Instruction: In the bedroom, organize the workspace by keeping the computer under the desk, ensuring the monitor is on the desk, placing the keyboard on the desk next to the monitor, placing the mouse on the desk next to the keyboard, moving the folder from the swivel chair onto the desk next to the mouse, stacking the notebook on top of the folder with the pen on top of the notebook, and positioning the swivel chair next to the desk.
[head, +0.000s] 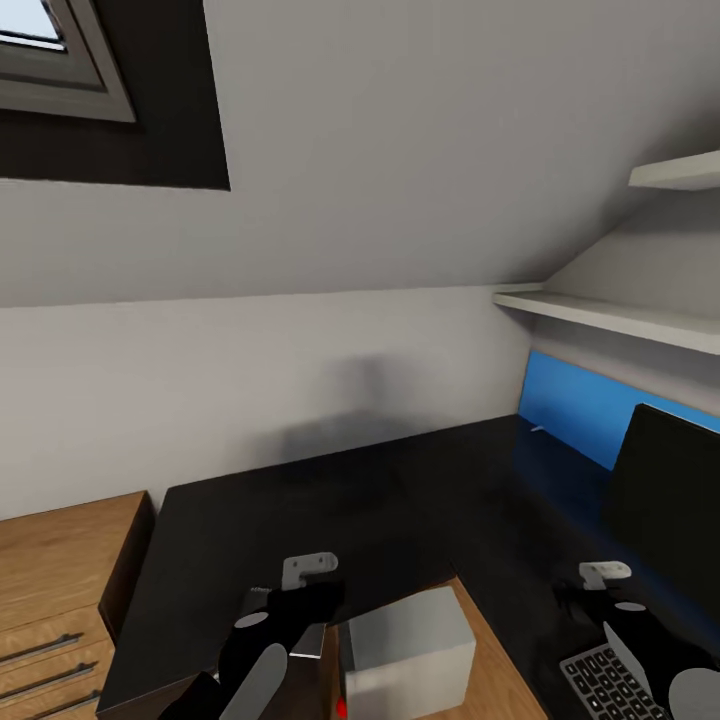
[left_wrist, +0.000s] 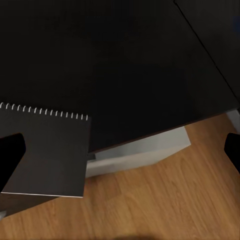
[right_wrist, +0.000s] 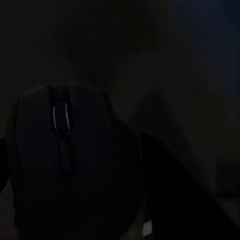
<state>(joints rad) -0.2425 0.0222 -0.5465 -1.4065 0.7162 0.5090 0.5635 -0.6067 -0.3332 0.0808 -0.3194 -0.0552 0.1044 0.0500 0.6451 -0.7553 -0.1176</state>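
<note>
While the head view is taken first, the left gripper is seen over the bench front edge, above the computer; the keyboard and monitor sit at its right end. From the left wrist, the notebook lies on the bench under the left finger, not held, overhanging the edge, so it could drop if pushed. From the right wrist, the mouse is seen dimly; whether it is gripped cannot be told.

no readable text, labels, brands, numbers, signs anywhere
</note>
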